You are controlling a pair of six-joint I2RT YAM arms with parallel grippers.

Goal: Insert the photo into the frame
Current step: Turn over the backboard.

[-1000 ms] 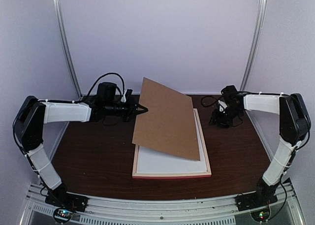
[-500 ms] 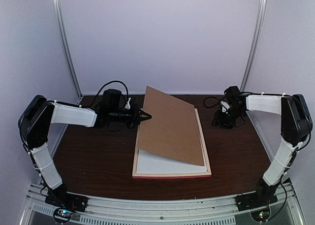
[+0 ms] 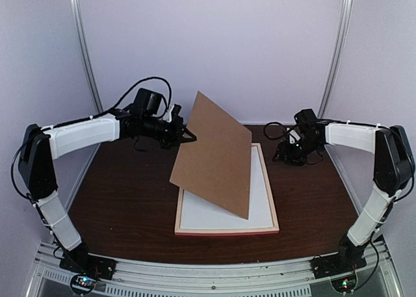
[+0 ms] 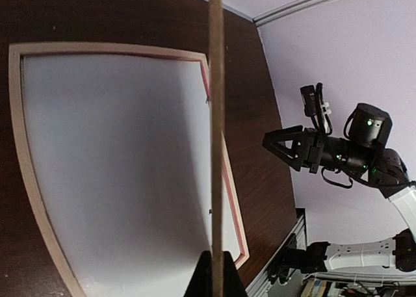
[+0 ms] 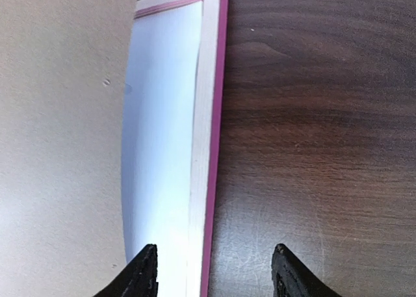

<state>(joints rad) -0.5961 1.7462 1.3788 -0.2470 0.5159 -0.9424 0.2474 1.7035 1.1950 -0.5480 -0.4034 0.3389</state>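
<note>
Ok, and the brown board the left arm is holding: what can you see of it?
The backing board is a plain brown rectangle, thin, flat and matte, like fibreboard, with one small speck on its face. It stands steeply tilted over the frame. Its left edge is raised and its right edge is down by the white sheet; whether they touch is unclear. The left gripper pinches the raised edge. The right gripper is open and clear of it.

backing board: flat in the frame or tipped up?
Tipped up. The left hand pinches the backing board by its edge, holding it steeply slanted over the frame; left wrist view shows it edge-on.
</note>
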